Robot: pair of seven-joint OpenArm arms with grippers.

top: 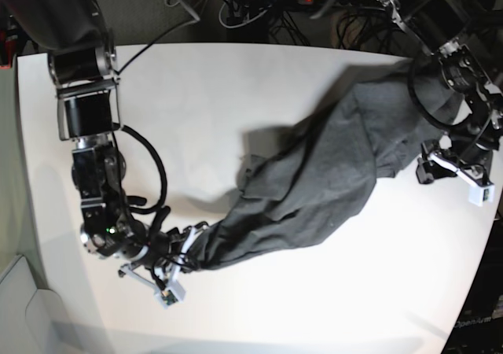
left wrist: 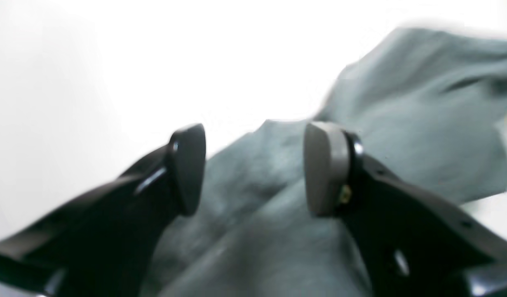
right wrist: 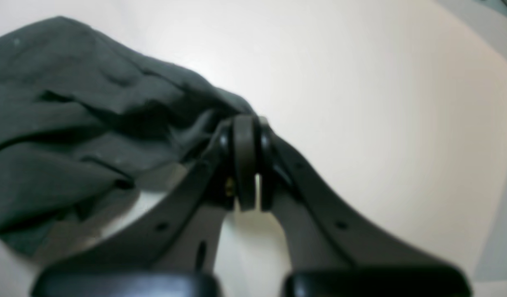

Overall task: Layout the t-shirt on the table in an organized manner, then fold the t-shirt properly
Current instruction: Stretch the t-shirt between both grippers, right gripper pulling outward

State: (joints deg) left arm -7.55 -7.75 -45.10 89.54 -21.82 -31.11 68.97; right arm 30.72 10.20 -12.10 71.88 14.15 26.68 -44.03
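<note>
Across the white desk: one crumpled dark grey t-shirt, stretched diagonally. Right gripper, fingers clamped on one end. Left gripper, fingers apart, empty, above cloth.

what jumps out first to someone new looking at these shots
The dark t-shirt stretched diagonally across the white table, rumpled, not laid flat. The right gripper is shut on its near corner, while the left gripper hangs open just above the cloth at the far end.
</note>
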